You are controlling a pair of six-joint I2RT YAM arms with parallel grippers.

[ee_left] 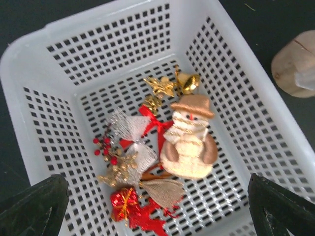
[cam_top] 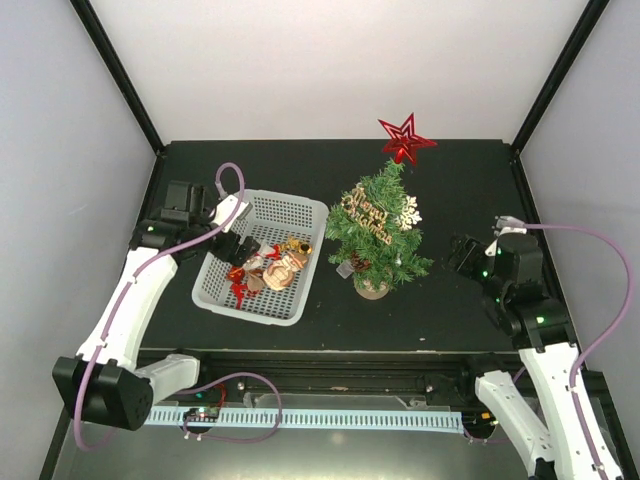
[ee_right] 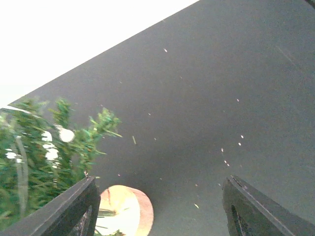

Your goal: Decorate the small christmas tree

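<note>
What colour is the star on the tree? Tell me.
The star is red; the top external view shows it best.

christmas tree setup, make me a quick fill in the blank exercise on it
1. The star on top of the small christmas tree is ____.
2. The snowman lies in the white ____.
3. The jaws above the ornaments belong to the ____ arm.
4. The right arm has its jaws ____, gripping nothing.

Missing words: red, basket, left, open.
</note>
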